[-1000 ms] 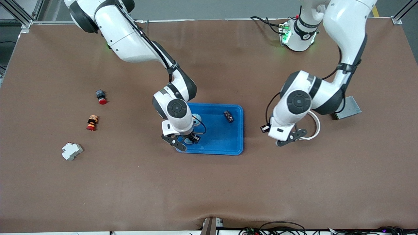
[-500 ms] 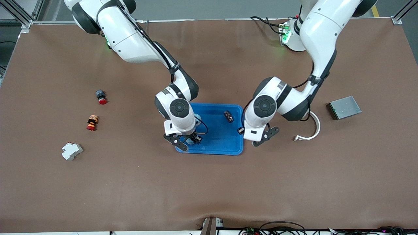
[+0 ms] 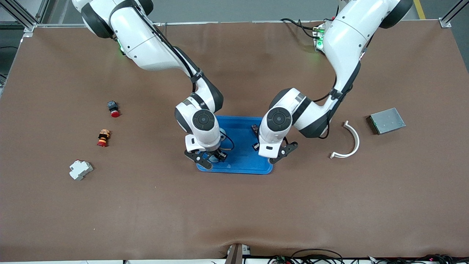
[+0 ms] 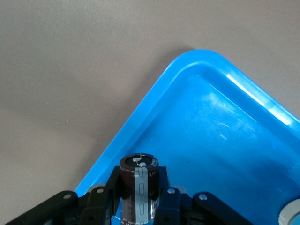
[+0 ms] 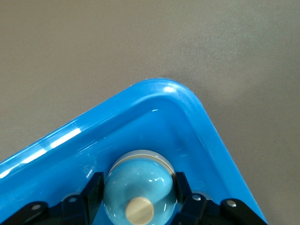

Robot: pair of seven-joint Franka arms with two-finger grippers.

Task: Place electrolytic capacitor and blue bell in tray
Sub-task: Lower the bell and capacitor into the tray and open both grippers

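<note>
Both tools over the tray [image 3: 242, 167]
Left tool [image 3: 279, 154], clamped on the capacitor [image 4: 138, 187], has swung in; right tool [image 3: 207, 158] grips the bell [image 5: 138, 187], ready to release.

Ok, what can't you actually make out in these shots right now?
- Front view: the wrist above the left gripper covers the electrolytic capacitor it holds.
- Front view: a small dark part in the tray, half covered by that arm, too small to identify.
- Left wrist view: a pale round thing, cut off by the edge.
- Right wrist view: whether the blue bell in the right gripper touches the tray floor.
</note>
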